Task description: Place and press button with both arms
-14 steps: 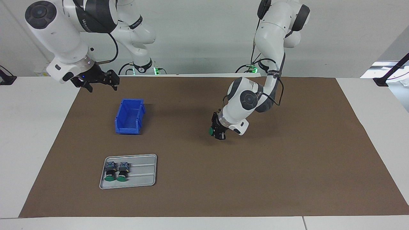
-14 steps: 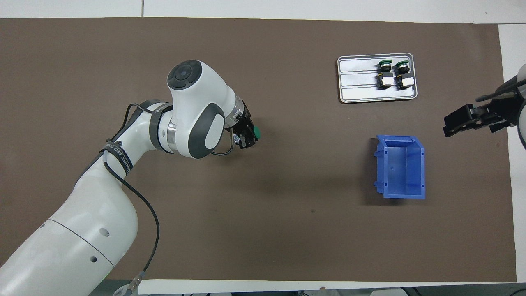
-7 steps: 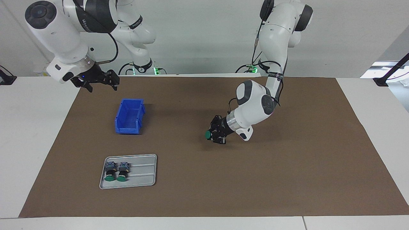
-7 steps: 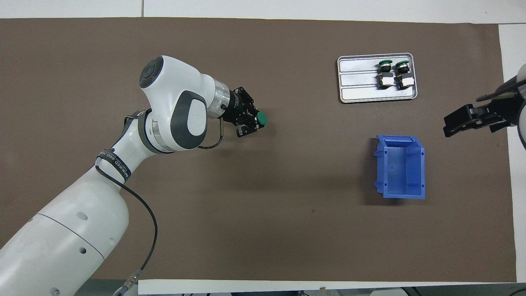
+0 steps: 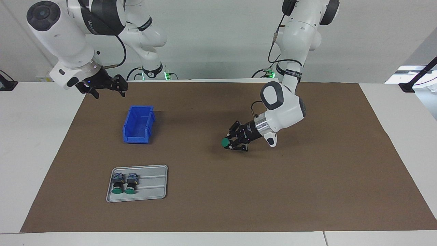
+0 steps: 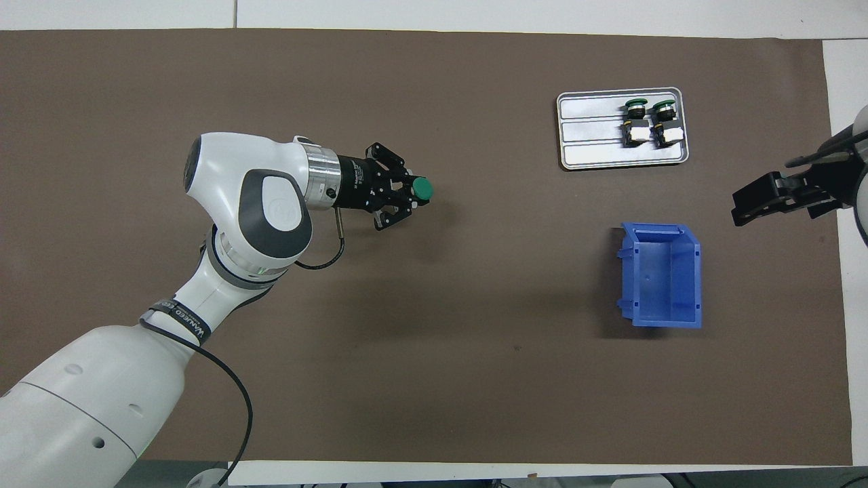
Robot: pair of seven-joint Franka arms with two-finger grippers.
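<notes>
Left gripper (image 5: 229, 143) jaws closed on the button (image 5: 225, 142), low over the brown mat mid-worktop, about 9 o'clock of the blue bin (image 6: 661, 274) seen from overhead. Not yet set down or pressed. Right gripper (image 5: 108, 86) waits, jaws open, raised off to the side of the bin. Count: two arms, three buttons, two spares (image 5: 124, 183) on one tray (image 5: 153, 184), one bin.

- The button (image 5: 225, 142): round flat green cap on a short dark body, clamped between the fingers of the left pincer (image 5: 231, 141), lying roughly level, cap sticking out past the fingertips toward the right arm's end.
- Both arms: white, with dark grey joint caps. The left reaches low over the brown mat; the right pincer (image 5: 116, 86) waits raised, fingers apart.
</notes>
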